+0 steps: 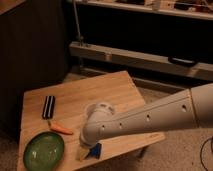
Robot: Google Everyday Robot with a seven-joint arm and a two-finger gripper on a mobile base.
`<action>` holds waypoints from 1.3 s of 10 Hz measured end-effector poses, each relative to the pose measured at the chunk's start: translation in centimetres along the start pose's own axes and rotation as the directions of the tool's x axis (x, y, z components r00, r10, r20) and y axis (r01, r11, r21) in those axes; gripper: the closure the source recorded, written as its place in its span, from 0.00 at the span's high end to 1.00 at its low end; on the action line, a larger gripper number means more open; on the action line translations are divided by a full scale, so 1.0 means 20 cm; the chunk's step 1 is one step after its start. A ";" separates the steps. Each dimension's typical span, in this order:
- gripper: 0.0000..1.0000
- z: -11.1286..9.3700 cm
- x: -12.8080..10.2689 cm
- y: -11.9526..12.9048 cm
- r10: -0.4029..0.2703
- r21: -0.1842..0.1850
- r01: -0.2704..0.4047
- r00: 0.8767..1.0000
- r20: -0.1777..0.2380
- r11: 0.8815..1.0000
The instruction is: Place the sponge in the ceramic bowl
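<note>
The dark blue sponge lies near the front edge of the wooden table, partly covered by my arm. My gripper is open well above the sponge's left side, not touching it. The green ceramic bowl sits at the table's front left corner, a short way left of the gripper, with nothing in it.
An orange carrot lies just behind the bowl. A black striped block rests further back on the left. My white arm crosses the table's right front part. A dark cabinet stands behind on the left.
</note>
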 end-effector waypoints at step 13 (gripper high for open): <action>0.80 0.29 0.08 -0.01 0.004 -0.006 -0.004 1.000 -0.011 1.000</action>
